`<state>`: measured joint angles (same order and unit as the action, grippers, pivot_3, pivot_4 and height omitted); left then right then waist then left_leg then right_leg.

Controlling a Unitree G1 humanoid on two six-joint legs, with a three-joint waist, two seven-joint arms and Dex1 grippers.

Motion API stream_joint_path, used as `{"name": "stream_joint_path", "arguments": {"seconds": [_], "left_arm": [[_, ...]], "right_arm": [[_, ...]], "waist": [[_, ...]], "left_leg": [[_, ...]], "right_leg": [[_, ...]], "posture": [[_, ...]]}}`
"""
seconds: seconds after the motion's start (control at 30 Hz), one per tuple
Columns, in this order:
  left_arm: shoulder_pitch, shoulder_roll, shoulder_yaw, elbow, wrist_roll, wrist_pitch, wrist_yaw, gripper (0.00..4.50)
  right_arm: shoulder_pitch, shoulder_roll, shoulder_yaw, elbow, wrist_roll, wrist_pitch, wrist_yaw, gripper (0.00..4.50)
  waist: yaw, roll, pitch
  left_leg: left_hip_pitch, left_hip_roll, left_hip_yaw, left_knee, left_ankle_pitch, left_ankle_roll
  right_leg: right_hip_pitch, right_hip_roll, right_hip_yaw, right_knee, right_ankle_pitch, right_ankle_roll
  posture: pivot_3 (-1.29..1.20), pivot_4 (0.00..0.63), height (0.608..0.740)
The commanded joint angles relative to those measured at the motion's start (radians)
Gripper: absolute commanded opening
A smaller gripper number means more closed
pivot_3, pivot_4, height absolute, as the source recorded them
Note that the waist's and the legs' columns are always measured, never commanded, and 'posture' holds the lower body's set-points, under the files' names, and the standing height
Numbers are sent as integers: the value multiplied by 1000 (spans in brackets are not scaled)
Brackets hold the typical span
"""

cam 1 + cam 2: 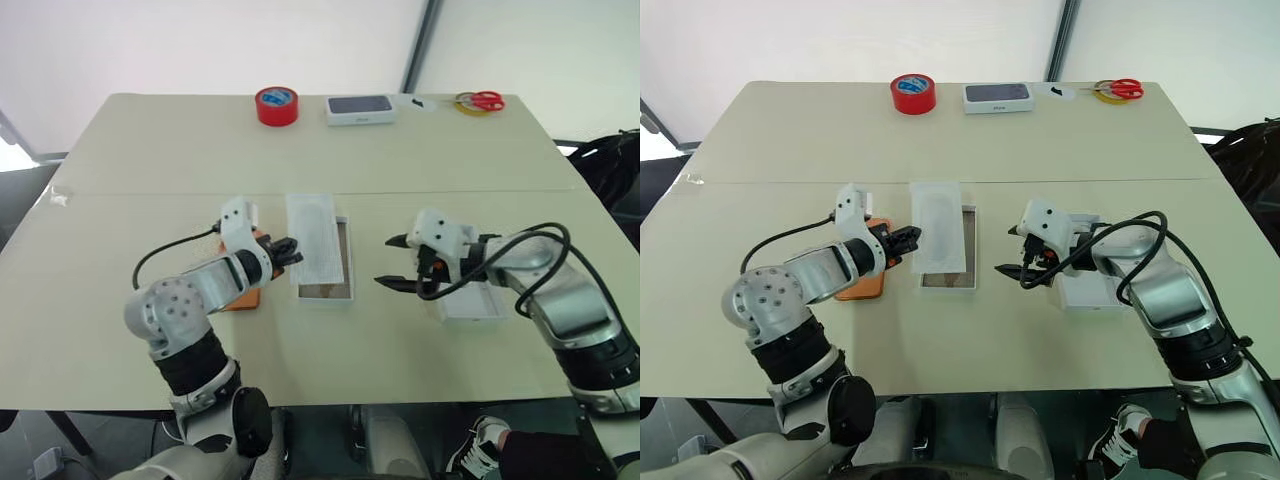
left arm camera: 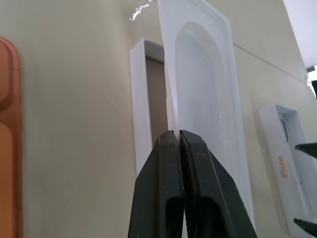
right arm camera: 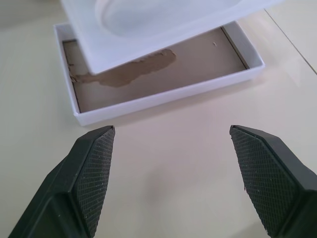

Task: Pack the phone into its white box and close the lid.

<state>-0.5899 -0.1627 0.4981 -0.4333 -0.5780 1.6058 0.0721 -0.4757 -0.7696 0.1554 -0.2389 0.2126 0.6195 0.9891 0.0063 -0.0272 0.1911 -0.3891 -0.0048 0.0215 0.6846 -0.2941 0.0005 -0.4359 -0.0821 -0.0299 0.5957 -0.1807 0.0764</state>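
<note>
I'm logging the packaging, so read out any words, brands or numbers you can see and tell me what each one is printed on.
Orange lettering on the side wall of the lid: too blurred to read for certain.
Small mark on the front of the white box with a dark top: too small to read.
Red tape roll, scissors, phone, white insert, white box: no text visible.

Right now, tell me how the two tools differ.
The left tool is shut, pinching the edge of the flat white insert above the white box. The right tool is open and holds nothing, beside the lid. Both have black fingers.
</note>
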Motion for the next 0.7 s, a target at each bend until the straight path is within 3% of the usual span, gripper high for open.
{"name": "stream_joint_path", "arguments": {"seconds": [0.03, 0.6, 0.7], "left_arm": [[9, -35, -41, -13, 0, 9, 11, 0], [13, -26, -90, 18, 6, 9, 2, 0], [8, -17, -88, 13, 4, 9, -8, 886]], "right_arm": [[-10, 1, -47, -24, 19, -6, -18, 3876], [-19, 17, -30, -10, 12, -27, -46, 3876], [-12, 17, -25, -11, 6, -31, -51, 3936]], "waist": [[3, 0, 0], [6, 0, 0], [6, 0, 0]], "left_leg": [[0, 0, 0, 0, 0, 0], [-1, 0, 0, 0, 0, 0], [-1, 0, 0, 0, 0, 0]], "right_leg": [[0, 0, 0, 0, 0, 0], [0, -1, 0, 0, -1, -2], [0, -1, 0, 0, -1, -2]], "posture": [[0, 150, 732], [0, 150, 732], [0, 150, 732]]}}
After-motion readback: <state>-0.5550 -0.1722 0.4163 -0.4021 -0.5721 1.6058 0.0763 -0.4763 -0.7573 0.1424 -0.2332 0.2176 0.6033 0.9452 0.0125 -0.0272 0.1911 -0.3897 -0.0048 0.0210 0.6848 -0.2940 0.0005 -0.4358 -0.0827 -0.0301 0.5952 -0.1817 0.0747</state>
